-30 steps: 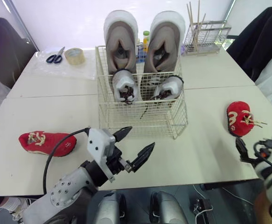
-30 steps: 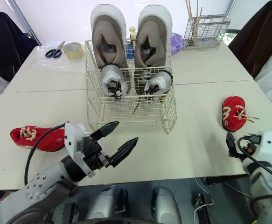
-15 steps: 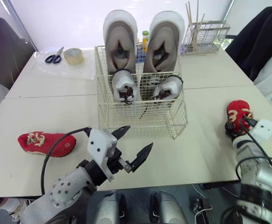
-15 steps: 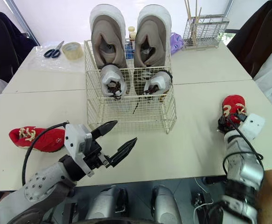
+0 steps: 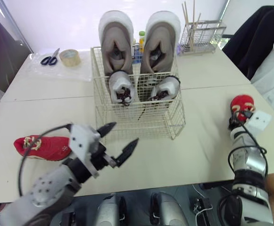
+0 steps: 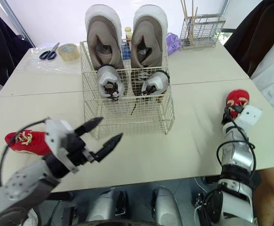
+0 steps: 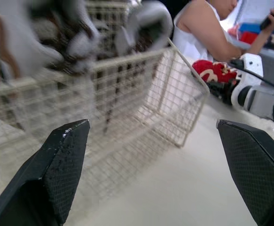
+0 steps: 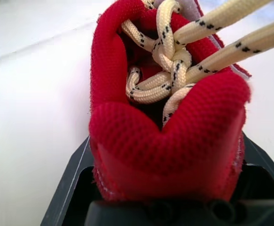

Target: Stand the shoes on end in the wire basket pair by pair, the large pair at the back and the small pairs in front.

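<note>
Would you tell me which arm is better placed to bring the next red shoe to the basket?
Right. The right gripper sits against the red shoe on the right; the left gripper hangs open over the table, apart from the other red shoe.

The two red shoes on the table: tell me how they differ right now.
The left red shoe lies free on the table, apart from the open left hand. The right red shoe has its heel between the right hand's fingers. The left red shoe lies crosswise to the robot, whereas the right red shoe points away. Both are red with cream laces, outside the wire basket.
</note>
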`<state>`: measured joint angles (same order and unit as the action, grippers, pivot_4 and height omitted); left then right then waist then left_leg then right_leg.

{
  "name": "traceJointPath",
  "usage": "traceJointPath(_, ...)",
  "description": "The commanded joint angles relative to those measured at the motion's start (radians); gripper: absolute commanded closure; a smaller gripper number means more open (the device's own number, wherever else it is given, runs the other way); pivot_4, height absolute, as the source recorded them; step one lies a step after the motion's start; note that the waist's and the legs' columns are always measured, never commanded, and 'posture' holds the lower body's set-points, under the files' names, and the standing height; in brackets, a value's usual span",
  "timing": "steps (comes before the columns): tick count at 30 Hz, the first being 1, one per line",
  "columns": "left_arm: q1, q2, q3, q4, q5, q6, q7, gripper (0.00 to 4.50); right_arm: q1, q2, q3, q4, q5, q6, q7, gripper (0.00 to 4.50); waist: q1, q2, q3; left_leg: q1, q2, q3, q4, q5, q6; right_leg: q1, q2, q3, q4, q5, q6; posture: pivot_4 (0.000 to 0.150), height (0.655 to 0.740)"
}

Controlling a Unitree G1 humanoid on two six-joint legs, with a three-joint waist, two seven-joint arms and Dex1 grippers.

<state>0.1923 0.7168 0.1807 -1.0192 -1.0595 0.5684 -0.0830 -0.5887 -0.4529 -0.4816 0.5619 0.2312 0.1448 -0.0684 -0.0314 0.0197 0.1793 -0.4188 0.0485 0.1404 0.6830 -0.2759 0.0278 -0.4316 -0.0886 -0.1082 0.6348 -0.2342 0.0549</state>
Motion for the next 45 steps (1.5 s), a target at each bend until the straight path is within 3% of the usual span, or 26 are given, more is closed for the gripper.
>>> traceJointPath(1, 0.029, 0.116, 0.209, -0.023, -0.235, -0.018, -0.026, 0.00, -0.263, -0.105, 0.024, 0.019, -0.025, -0.171, 0.034, 2.27, -0.004, 0.006, 0.002, -0.002, -0.001, 0.000, 0.000, 0.000, 0.000, -0.002, 0.000, 0.000, 0.000, 0.000, 0.000, 0.150, 0.7400)
traceJointPath(4, 0.087, 0.251, 0.407, -0.006, -0.482, -0.017, -0.023, 0.00, -0.498, -0.160, 0.140, 0.107, -0.080, -0.334, 0.203, 2.27, -0.009, 0.003, 0.004, -0.004, 0.001, -0.001, -0.004, 0.006, -0.010, -0.006, 0.002, 0.001, 0.004, -0.001, 0.003, 0.150, 0.7400)
traceJointPath(6, 0.173, 0.269, 0.562, 0.030, -0.607, 0.004, -0.062, 0.00, -0.591, -0.148, 0.207, 0.118, -0.096, -0.408, 0.298, 2.27, -0.012, 0.003, 0.004, -0.005, 0.001, -0.002, -0.006, 0.007, -0.012, -0.009, 0.002, 0.001, 0.005, -0.002, 0.004, 0.150, 0.7400)
traceJointPath(9, 0.295, 0.255, 0.778, 0.094, -0.725, 0.024, -0.002, 0.00, -0.798, -0.105, 0.295, 0.128, 0.029, -0.412, 0.725, 2.27, -0.022, -0.001, 0.006, -0.004, 0.001, -0.002, -0.009, 0.007, -0.012, -0.011, 0.003, 0.001, 0.005, -0.003, 0.004, 0.150, 0.7400)
traceJointPath(10, 0.324, 0.249, 0.829, 0.120, -0.738, 0.035, -0.007, 0.00, -0.829, -0.092, 0.308, 0.126, 0.050, -0.407, 0.794, 2.27, -0.022, -0.002, 0.007, -0.004, 0.001, -0.002, -0.009, 0.007, -0.012, -0.011, 0.003, 0.002, 0.005, -0.003, 0.004, 0.150, 0.7400)
traceJointPath(13, 0.398, 0.339, 0.946, 0.254, -0.598, 0.179, 0.052, 0.00, -0.931, -0.069, 0.336, 0.071, 0.232, -0.285, 1.229, 2.27, -0.008, -0.006, 0.010, -0.004, 0.001, -0.002, -0.007, 0.006, -0.010, -0.011, 0.003, 0.001, 0.008, -0.003, 0.004, 0.150, 0.7400)
traceJointPath(16, 0.404, 0.406, 0.992, 0.401, -0.568, 0.273, 0.003, 0.00, -0.925, -0.082, 0.451, -0.012, 0.250, -0.238, 1.550, 2.27, 0.017, -0.008, 0.010, -0.006, 0.001, -0.004, -0.004, 0.003, -0.006, -0.010, 0.002, -0.003, 0.008, -0.003, 0.003, 0.150, 0.7400)
traceJointPath(18, 0.352, 0.375, 1.051, 0.461, -0.594, 0.258, -0.102, 0.00, -0.914, -0.112, 0.522, -0.053, 0.263, -0.227, 1.662, 2.27, 0.019, -0.010, 0.009, -0.006, 0.000, -0.004, -0.003, 0.002, -0.005, -0.010, 0.001, -0.003, 0.007, -0.003, 0.003, 0.150, 0.7400)
traceJointPath(21, 0.292, 0.342, 1.132, 0.549, -0.833, 0.309, -0.249, 0.00, -0.913, -0.162, 0.632, -0.093, 0.307, -0.245, 1.683, 2.27, 0.016, -0.012, 0.009, -0.008, 0.000, -0.002, -0.002, 0.001, -0.010, -0.011, 0.000, -0.003, 0.001, -0.003, -0.001, 0.150, 0.7400)
traceJointPath(23, 0.265, 0.337, 1.151, 0.570, -0.907, 0.333, -0.294, 0.00, -0.914, -0.186, 0.698, -0.097, 0.316, -0.289, 1.683, 2.27, 0.014, -0.012, 0.009, -0.009, -0.001, -0.001, -0.002, 0.001, -0.010, -0.011, -0.004, -0.003, 0.000, -0.003, -0.002, 0.150, 0.7400)
traceJointPath(26, 0.188, 0.380, 1.084, 0.527, -0.913, 0.330, -0.348, 0.00, -0.932, -0.213, 0.794, -0.079, 0.322, -0.374, 1.683, 2.27, 0.009, -0.012, 0.009, -0.009, -0.001, 0.000, -0.003, 0.001, -0.011, -0.011, -0.006, -0.003, 0.000, -0.001, 0.001, 0.150, 0.7400)
traceJointPath(35, -0.145, 0.463, 0.634, 0.546, -0.913, 0.302, -0.435, 0.00, -0.957, -0.260, 0.912, -0.104, 0.393, -0.430, 1.683, 2.27, 0.011, -0.012, 0.010, -0.008, 0.000, -0.001, -0.003, 0.005, -0.011, -0.013, -0.002, -0.002, 0.008, -0.001, 0.001, 0.150, 0.7400)
traceJointPath(45, -0.531, 0.369, 0.214, 0.612, -0.913, 0.341, -0.431, 0.00, -0.944, -0.304, 0.926, -0.193, 0.434, -0.371, 1.683, 2.27, 0.016, -0.014, 0.011, -0.008, 0.000, -0.001, -0.001, 0.005, -0.011, -0.013, -0.002, -0.002, 0.011, -0.001, 0.001, 0.150, 0.7400)
